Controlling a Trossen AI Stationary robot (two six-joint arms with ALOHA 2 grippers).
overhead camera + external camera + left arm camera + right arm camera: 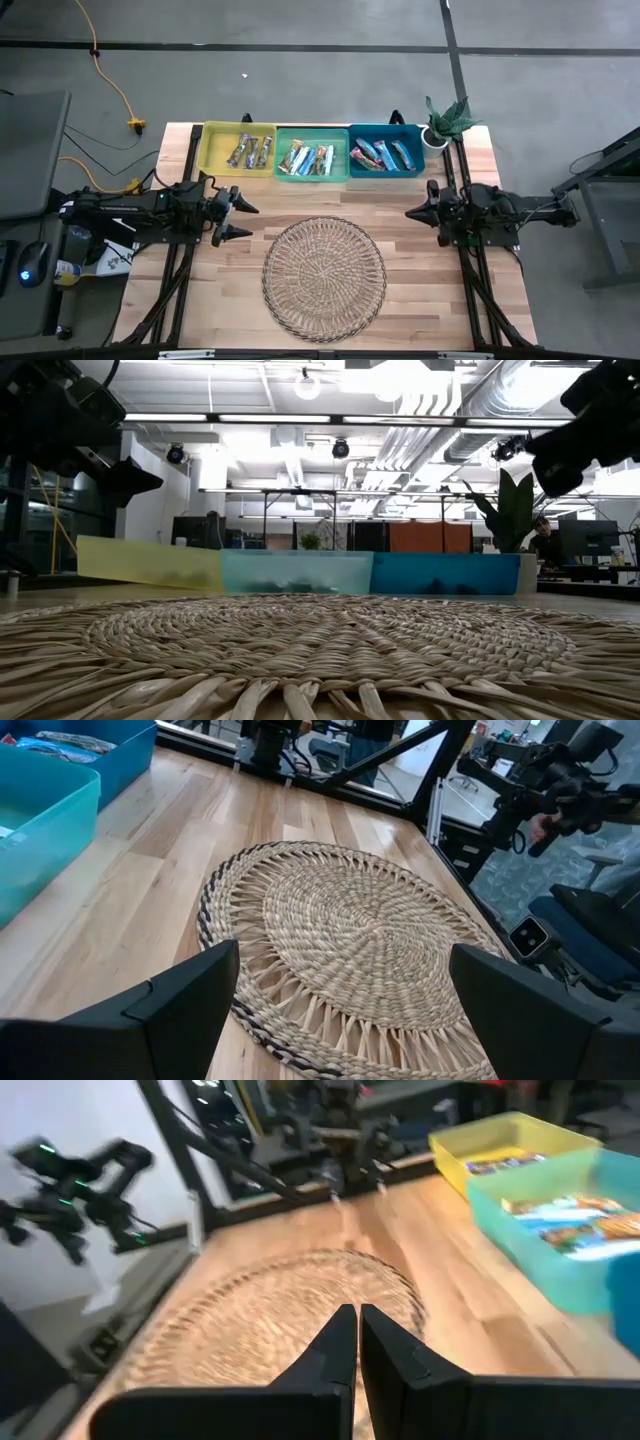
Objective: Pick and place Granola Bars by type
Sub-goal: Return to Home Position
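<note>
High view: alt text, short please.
A yellow bin, a green bin and a blue bin line the far edge of a table, each holding wrapped granola bars. A round wicker tray lies mid-table, flanked at its far side by the open left end effector and the shut right end effector.

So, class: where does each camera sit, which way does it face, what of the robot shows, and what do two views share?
High: above the table, looking straight down; both arms, left gripper open, right gripper shut.
Low: table-top height, looking across the wicker tray to the green bin; arm parts in upper corners.
Left wrist: on the left arm, facing over the tray; own fingers spread.
Right wrist: on the right arm, facing over the tray; own fingers together.
Shared: both wrist views see tray and green bin.
</note>
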